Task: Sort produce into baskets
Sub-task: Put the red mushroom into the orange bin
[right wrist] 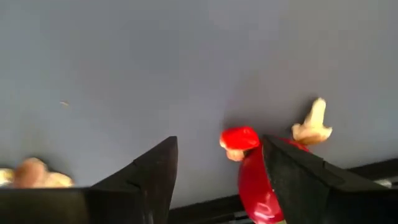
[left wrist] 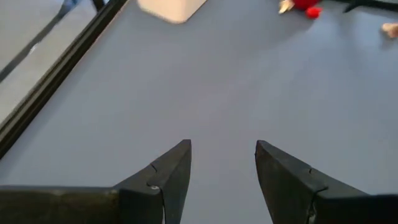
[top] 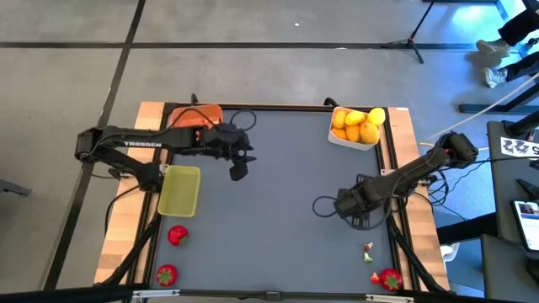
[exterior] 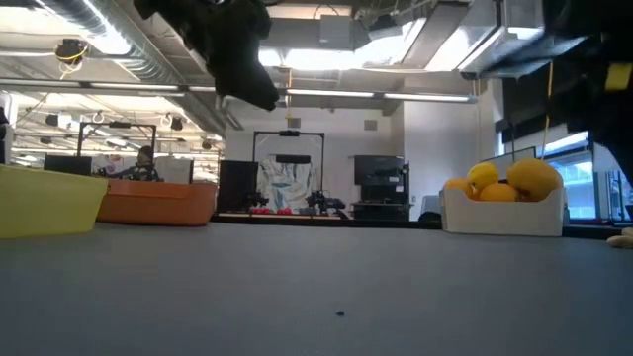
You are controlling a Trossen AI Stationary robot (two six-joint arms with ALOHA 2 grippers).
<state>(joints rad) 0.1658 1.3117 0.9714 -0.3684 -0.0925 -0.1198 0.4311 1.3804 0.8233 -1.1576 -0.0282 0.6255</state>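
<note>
1. High view: the white basket (top: 354, 140) is seen at the table's far right corner, and it is filled with yellow and orange citrus fruits (top: 357, 124).
2. The orange basket (top: 195, 114) is set at the far left corner. The yellow-green basket (top: 179, 190) is set along the left edge, and nothing is seen in it.
3. Two strawberries (top: 177, 235) are left on the table near the near left corner. One more strawberry (top: 389, 279) is found at the near right corner, with a tiny pale-and-red bit (top: 367, 249) close beside it.
4. The left gripper (top: 238, 171) is held above the table, just past the yellow-green basket toward the middle. Its fingers (left wrist: 168, 177) are spread apart, and nothing is held between them.
5. The right gripper (top: 347, 202) is held low near the right edge. Its fingers (right wrist: 152, 171) are also spread, and nothing is held.
6. The right corner strawberry is nearer to the right gripper, toward the table's near edge. In the right wrist view it is seen just ahead of the fingers, a little off to one side.
7. The two left strawberries are nearer to the left gripper, so that arm is likely the better one for them.
</note>
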